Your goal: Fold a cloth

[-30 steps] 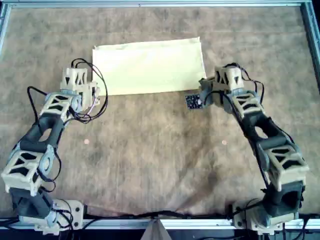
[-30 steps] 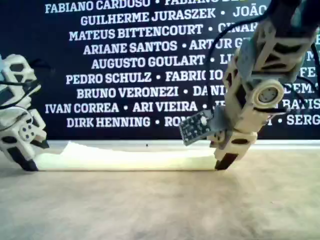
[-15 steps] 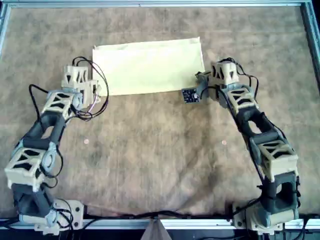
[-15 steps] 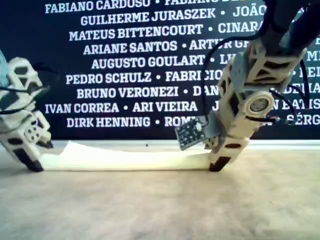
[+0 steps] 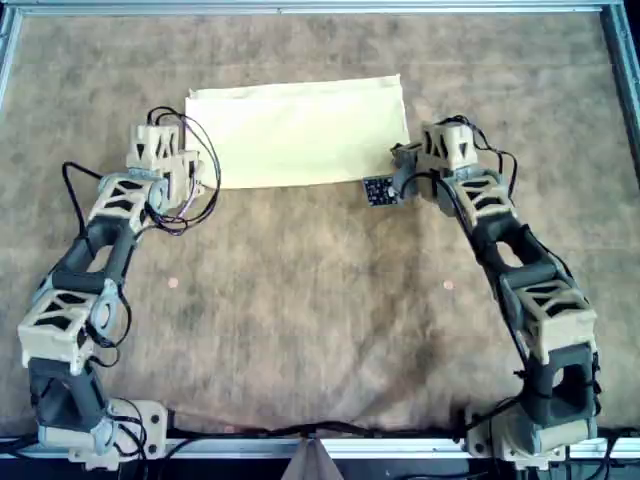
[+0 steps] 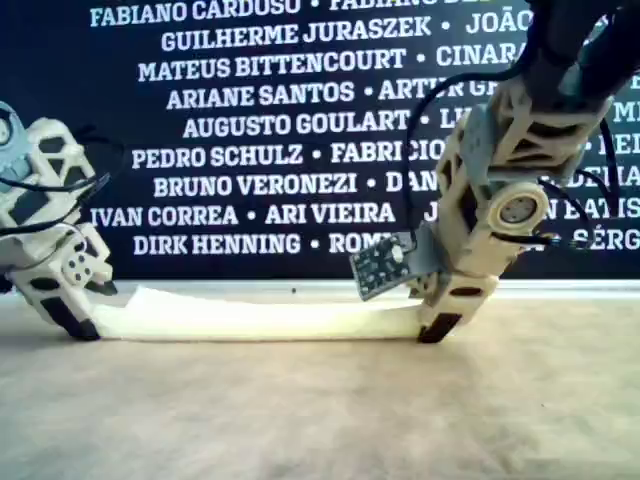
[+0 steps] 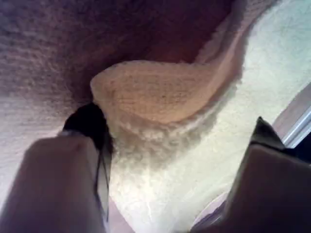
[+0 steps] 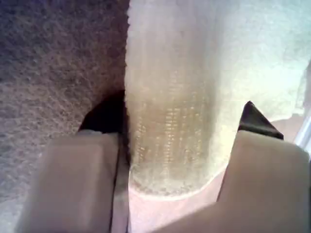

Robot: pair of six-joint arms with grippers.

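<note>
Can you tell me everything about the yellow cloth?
The cloth is pale yellow, thin and soft, lying flat as a wide rectangle, seemingly already folded once, on the brown table cover. An open end effector sits at each near corner: the left and the right, fingers straddling the cloth's edge.

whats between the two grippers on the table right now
The folded cloth spans the stretch between the left gripper and right gripper, one at each near corner; the overhead view shows nothing else there.
</note>
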